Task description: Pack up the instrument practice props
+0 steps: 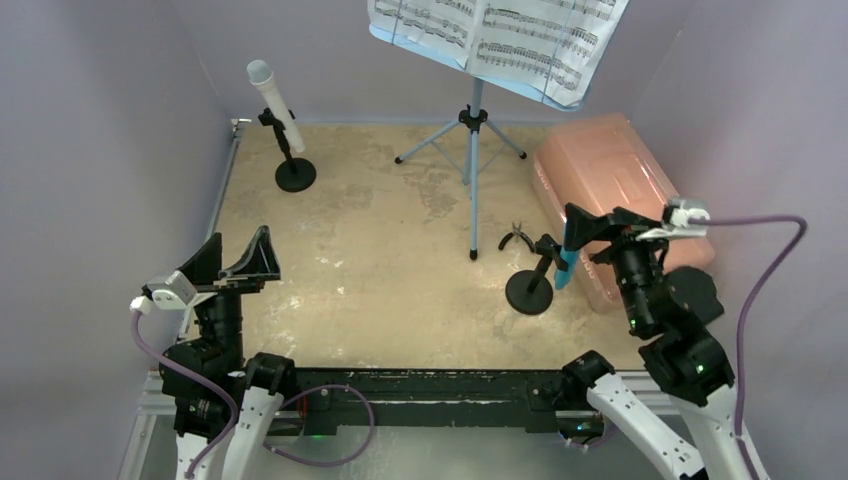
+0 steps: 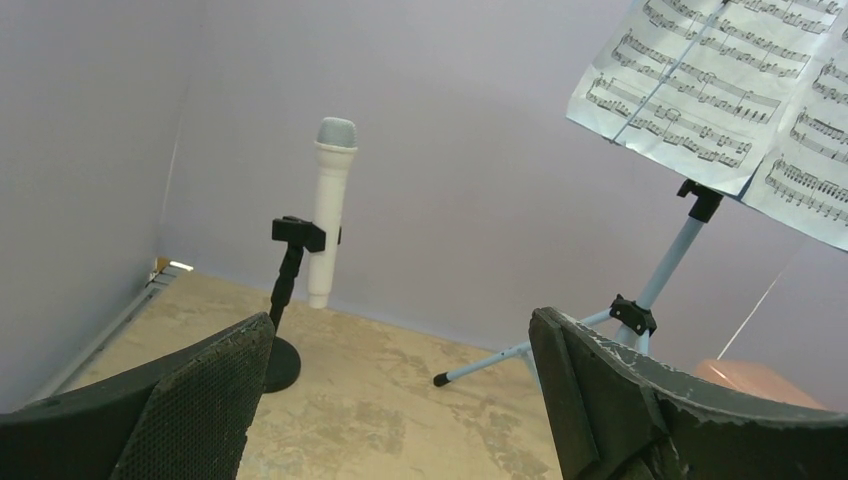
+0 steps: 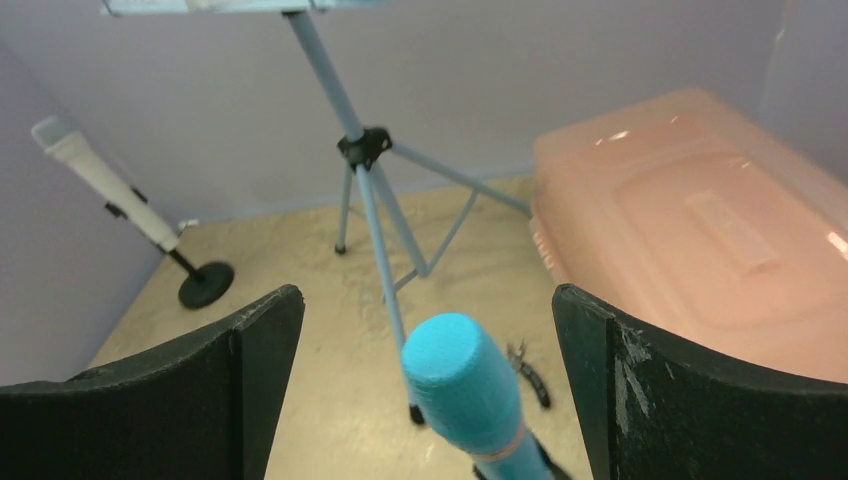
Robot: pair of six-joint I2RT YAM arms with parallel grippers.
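A white microphone leans in a black round-based holder at the back left. A blue microphone stands in a second black holder at the near right. The light-blue music rack stands on tripod legs at the back centre and carries sheet-music pages. My right gripper is open, its jaws either side of the blue microphone's head without touching it. My left gripper hangs open and empty at the near left, facing the white microphone.
A pink translucent box lies lid-down along the right wall, just behind my right gripper. Small black-handled pliers lie on the floor between the tripod's near leg and the blue microphone's holder. Purple walls close in the back and both sides.
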